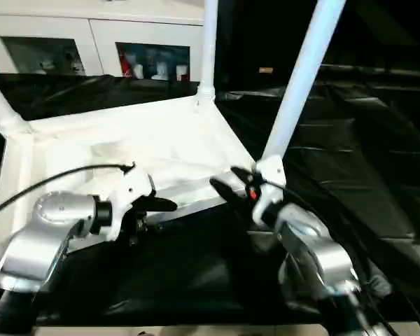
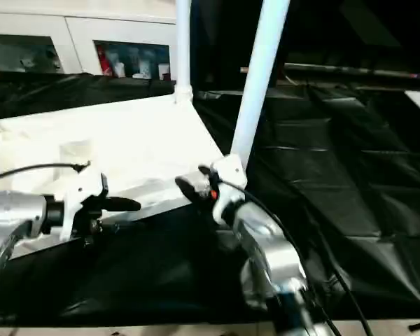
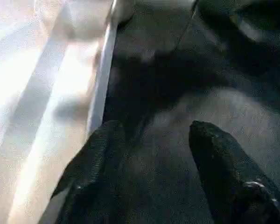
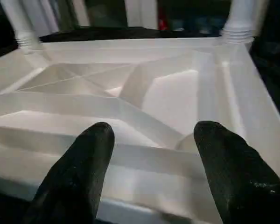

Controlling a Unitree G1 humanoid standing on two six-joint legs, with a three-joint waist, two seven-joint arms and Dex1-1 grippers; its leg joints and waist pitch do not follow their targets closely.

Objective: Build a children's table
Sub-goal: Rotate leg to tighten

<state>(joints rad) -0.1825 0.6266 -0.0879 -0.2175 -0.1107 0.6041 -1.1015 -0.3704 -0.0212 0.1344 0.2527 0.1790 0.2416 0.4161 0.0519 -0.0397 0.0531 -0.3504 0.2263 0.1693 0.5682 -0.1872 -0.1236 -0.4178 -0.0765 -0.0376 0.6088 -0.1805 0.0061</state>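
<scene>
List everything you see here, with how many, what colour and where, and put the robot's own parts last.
tabletop: one, white, upside down on the black sheet, ribbed underside up.
legs: three visible, white, standing up from the tabletop's corners.
black sheet: one, black, under and around the tabletop.
cabinet: one, white with glass doors, behind the sheet.
left tool: one, black fingers, open, at the tabletop's near edge.
right tool: one, black fingers, open, by the near right leg's base.
forearms: two, silver, nearest the camera.

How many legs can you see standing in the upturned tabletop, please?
3: one leg at the far left corner, one at the far right corner, one at the near right corner. A fourth may be hidden.
</scene>
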